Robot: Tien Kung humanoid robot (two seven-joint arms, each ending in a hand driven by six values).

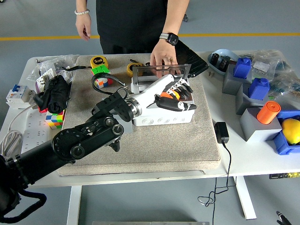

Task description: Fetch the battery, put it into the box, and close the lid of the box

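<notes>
Even, bright indoor light falls from above, with no hard glare. Shadows are soft: a faint one lies under the left arm (79, 145) on the grey mat (154, 145), a darker one beneath the bench (253, 159). Focus is sharp throughout; straight edges bend slightly toward the corners.
</notes>
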